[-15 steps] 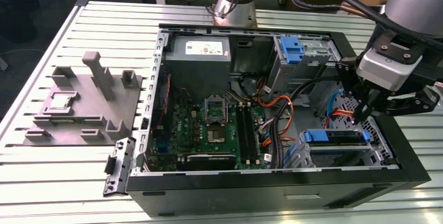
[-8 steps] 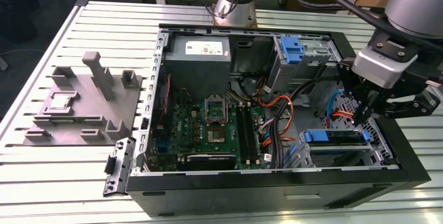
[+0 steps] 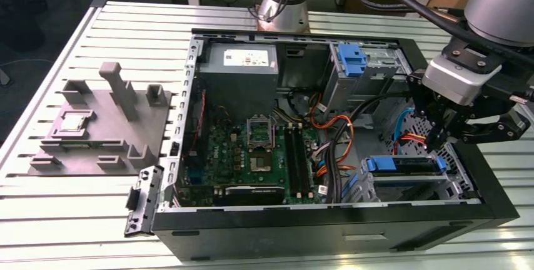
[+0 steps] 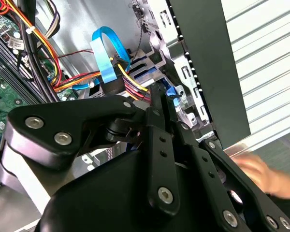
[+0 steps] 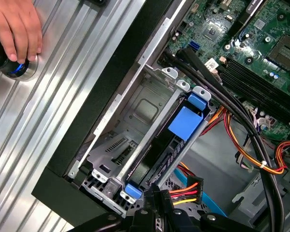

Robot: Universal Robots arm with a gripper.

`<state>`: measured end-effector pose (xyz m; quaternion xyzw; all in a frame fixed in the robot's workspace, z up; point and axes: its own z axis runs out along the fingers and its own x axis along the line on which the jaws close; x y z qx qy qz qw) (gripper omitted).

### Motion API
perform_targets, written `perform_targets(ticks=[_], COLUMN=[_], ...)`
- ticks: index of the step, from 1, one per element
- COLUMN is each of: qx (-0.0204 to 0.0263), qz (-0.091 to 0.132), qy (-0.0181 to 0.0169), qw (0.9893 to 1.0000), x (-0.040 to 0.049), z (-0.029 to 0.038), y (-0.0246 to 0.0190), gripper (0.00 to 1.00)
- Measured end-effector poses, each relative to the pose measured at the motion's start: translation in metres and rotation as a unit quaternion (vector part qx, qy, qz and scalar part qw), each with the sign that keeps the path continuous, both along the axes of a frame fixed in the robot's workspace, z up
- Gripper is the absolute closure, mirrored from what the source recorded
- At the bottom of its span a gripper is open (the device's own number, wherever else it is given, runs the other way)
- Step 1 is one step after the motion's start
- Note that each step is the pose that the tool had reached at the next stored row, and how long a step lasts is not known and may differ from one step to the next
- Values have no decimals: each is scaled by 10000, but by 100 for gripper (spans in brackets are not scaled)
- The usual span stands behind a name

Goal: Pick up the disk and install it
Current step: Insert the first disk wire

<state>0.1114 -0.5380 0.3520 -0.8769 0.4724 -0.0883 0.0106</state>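
Disk (image 5: pixel 176 145) sits in bay, apparently just beside gripper (image 5: pixel 157 203).

the computer case (image 3: pixel 334 220) lies open on the surface (image 3: pixel 467 251). toward the exterior view's left of the case stands the stand (image 3: pixel 100 126). inside the case, the disk (image 3: pixel 404 165) sits in the bay (image 3: pixel 409 185) at the exterior view's right, the claw (image 3: pixel 434 142) just above it.

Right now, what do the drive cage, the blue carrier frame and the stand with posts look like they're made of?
Drive cage: bare sheet metal, dull silver, with stamped holes and folded tabs.
Blue carrier frame: looks like moulded plastic, uniform matte blue, around the seated disk.
Stand with posts: probably plastic, even matte grey, chunky blocky shapes.
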Motion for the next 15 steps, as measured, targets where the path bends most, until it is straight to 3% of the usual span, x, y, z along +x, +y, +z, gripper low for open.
perform_targets(ticks=[15], qx=[1], qz=[-47], qy=[0], qw=[10000], x=[0], z=[-1], y=[1], gripper=[83])
